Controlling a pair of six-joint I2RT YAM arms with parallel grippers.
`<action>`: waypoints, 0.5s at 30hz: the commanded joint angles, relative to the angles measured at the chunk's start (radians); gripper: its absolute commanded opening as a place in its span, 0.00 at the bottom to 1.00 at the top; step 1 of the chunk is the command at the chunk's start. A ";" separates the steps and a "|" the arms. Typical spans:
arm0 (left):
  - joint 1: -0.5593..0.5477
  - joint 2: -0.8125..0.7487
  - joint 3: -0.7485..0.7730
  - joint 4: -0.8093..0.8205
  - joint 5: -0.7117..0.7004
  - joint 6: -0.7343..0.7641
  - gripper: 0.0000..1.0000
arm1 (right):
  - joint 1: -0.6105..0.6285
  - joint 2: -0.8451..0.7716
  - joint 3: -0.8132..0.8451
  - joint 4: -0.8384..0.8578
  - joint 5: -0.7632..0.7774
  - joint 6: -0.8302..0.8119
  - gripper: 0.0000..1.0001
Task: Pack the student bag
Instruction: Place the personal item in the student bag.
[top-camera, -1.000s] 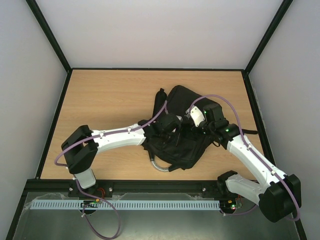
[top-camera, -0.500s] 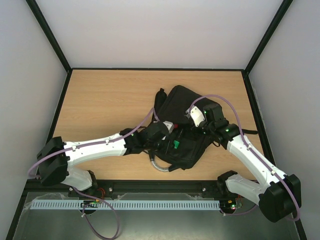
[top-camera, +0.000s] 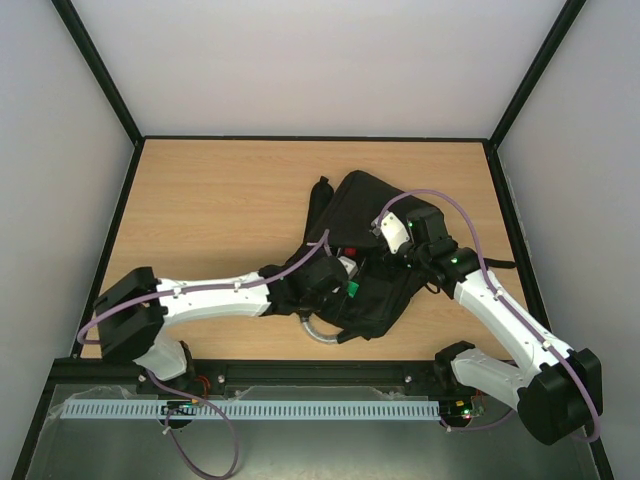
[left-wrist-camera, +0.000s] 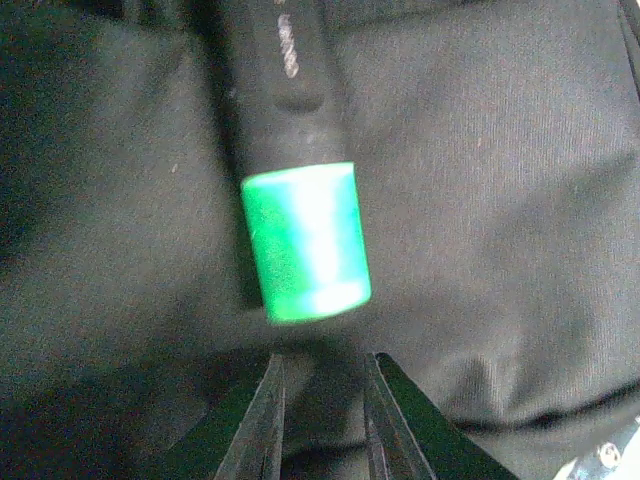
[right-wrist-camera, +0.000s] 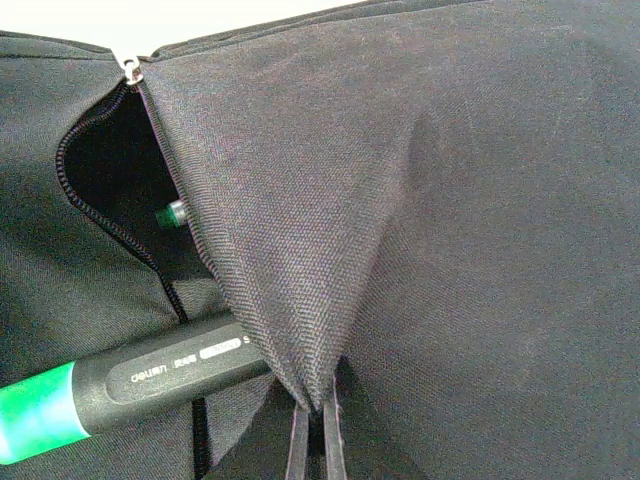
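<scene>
The bag (top-camera: 365, 205) lies on the table (top-camera: 220, 200), right of centre. The right tool (right-wrist-camera: 318, 415) is pinched tight on a fold of the bag's fabric, holding it up beside the unzipped pocket (right-wrist-camera: 105, 170). A marker (right-wrist-camera: 150, 375) lies on the bag, its barrel end hidden under that fold and its green cap (left-wrist-camera: 305, 240) pointing out. The left tool (left-wrist-camera: 320, 360) sits just short of the cap — fingers a narrow gap apart, holding nothing.
</scene>
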 joint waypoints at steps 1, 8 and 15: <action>-0.004 0.079 0.077 0.031 -0.035 0.046 0.24 | -0.005 -0.016 0.007 0.041 -0.034 -0.008 0.01; 0.020 0.149 0.157 0.042 -0.089 0.056 0.23 | -0.007 -0.017 0.005 0.041 -0.031 -0.008 0.01; 0.084 0.225 0.227 0.119 -0.119 0.094 0.23 | -0.008 -0.013 0.005 0.040 -0.032 -0.009 0.01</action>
